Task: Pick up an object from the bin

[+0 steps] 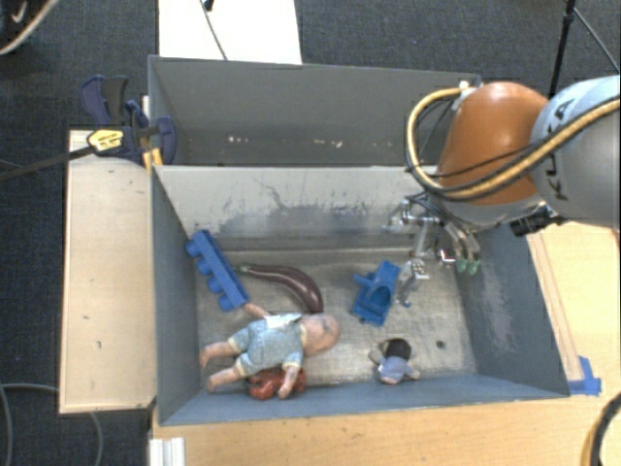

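The grey metal bin (pixel 291 105) takes the most of the view, with high sloping walls and a flat floor where a few things lie apart from each other. The arm (pixel 582 134) comes in from the right over the right wall. It carries an orange cover (pixel 490 144) with cables looped around it. Under this cover the gripper (pixel 417 265) hangs low in the right far part of the bin, close above the floor.

The biggest thing is a baby doll (pixel 272 343) in light blue clothes. It lies on its back near the front wall, left of the middle, with the head to the right. Behind it lies a dark curved thing (pixel 286 282), long and bent like a horn. At the left, a blue toothed plastic piece (pixel 215 270) lies diagonal beside the left wall.

The blue plastic block (pixel 375 294) lies right of the middle of the floor, just beside the gripper, at its left near side. Its right far corner is very close to the gripper's tip, but I cannot tell if they touch. I also cannot tell whether the gripper is clenched or released.

Near the front wall, to the right of the doll, lies a small figure (pixel 393 363) with dark hair. A red-brown thing (pixel 275 384) is partly under the doll's near arm.
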You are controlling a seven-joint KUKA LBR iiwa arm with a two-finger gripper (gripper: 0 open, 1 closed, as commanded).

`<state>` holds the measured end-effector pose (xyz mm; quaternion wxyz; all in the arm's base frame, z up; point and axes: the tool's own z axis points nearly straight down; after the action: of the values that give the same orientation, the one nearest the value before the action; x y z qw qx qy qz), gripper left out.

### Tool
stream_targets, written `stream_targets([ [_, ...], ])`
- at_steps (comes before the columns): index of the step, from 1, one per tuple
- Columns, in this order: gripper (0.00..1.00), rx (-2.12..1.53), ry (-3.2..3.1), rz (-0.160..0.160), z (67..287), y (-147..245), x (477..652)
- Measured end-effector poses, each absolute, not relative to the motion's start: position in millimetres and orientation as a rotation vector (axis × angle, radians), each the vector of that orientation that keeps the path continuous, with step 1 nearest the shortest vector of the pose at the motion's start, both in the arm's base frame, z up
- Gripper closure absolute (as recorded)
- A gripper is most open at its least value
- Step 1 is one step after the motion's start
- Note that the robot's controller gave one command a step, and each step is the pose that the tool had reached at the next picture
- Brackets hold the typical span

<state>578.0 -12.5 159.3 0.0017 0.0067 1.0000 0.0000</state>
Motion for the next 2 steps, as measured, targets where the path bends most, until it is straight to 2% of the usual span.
stream_targets([
  [1,0.0,0.021,3.138,0.0,159,-13,578.0],
  [2,1.0,-0.661,3.067,-0.002,95,-6,582.8],
])
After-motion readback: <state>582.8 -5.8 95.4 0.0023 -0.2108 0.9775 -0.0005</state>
